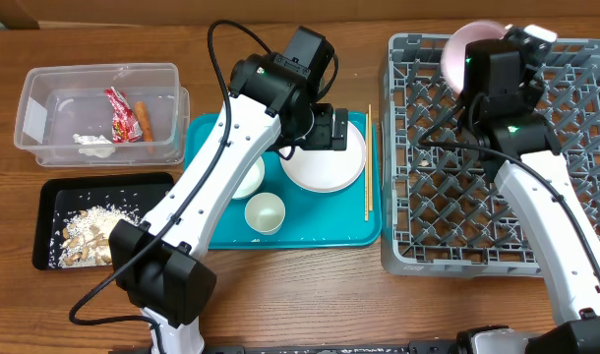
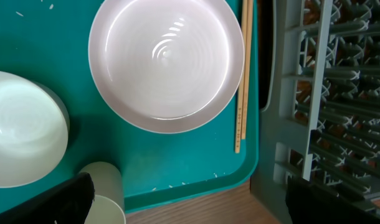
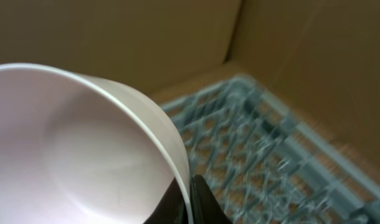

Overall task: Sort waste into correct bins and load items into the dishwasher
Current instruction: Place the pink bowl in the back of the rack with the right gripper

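While the right hand [image 3: 190, 198] pinches the round pale-pink bowl [image 1: 463, 39] over the grey pegged plastic rack [image 1: 448, 197], the left hand [image 1: 331, 128] hovers spread.

No words, numbers or brand marks are showing clearly enough to read in any view; the red snack wrapper [image 1: 122, 116] in the clear tub [image 1: 30, 98] is showing print too small to make out. The chopsticks [image 2: 242, 93] are carrying faint dark marks near one end, too blurred to read.
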Tool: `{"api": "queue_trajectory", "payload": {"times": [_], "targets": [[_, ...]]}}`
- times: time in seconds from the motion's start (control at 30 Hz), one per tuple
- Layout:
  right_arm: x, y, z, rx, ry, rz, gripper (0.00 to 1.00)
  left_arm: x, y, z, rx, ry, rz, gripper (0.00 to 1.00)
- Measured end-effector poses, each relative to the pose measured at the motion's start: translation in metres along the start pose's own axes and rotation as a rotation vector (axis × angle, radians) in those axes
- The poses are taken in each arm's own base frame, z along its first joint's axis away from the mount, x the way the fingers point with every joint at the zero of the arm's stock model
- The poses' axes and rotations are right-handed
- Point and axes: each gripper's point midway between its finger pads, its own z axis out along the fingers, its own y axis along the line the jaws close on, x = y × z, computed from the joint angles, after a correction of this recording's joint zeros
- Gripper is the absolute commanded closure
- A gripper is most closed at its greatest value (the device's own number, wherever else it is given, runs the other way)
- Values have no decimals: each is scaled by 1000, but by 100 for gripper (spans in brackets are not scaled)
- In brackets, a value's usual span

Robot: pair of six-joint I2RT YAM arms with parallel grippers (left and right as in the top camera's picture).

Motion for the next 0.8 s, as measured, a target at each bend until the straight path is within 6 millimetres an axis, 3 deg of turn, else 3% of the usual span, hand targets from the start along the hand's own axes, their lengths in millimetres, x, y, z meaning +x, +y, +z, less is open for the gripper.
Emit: {"api": "queue_trajectory", "payload": {"times": [0.13, 0.27, 0.57, 0.8], "targets": [[-45, -14, -2, 119, -182, 42, 96, 0, 0, 0, 0, -1, 0, 0], [-57, -17, 9, 215, -242, -21, 96, 0, 0, 0, -3, -2, 0, 0], [3, -26, 99, 392, -88, -364, 96, 0, 1, 0, -4, -2, 0, 0], [28, -21, 113, 326, -12, -411, 96, 0, 1, 0, -4, -2, 0, 0]]}}
